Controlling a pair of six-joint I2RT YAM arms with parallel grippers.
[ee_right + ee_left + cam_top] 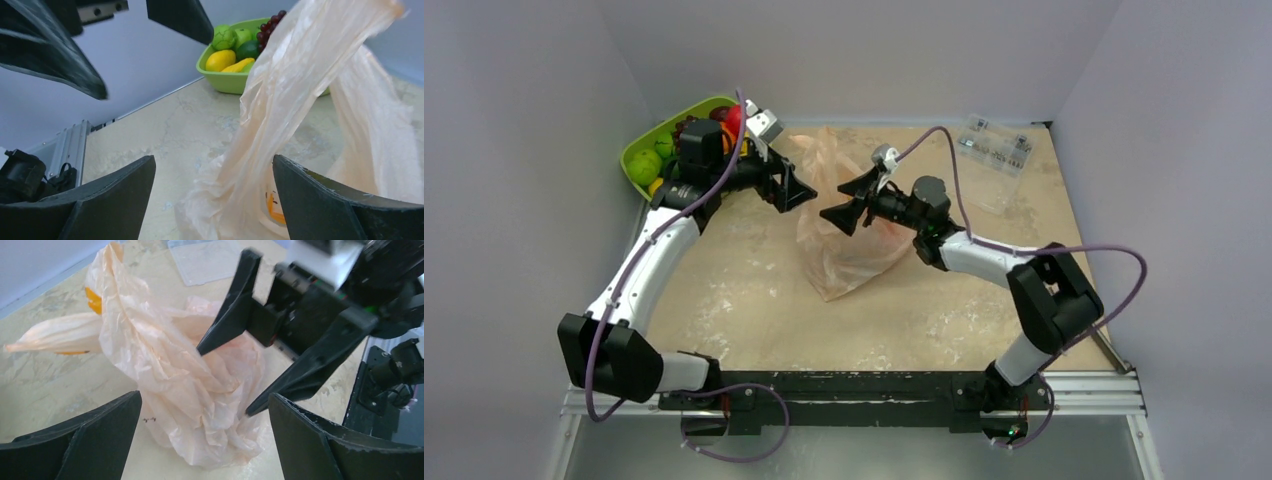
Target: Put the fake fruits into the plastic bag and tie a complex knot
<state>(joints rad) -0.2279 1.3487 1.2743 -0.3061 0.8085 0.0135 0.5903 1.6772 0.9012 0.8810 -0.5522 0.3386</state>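
Bag [844, 262] between both arms' parted fingers [798, 190]

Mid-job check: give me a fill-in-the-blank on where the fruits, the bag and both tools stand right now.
1. The glossy fake plastic fruits sit in the lime-green oval ____ at the table's back left.
2. The thin translucent peach plastic bag lies crumpled on the table between the left tool and the right tool, held by ____ of them.
3. Both tools' jaws stand ____.
Missing words: tray; neither; open.
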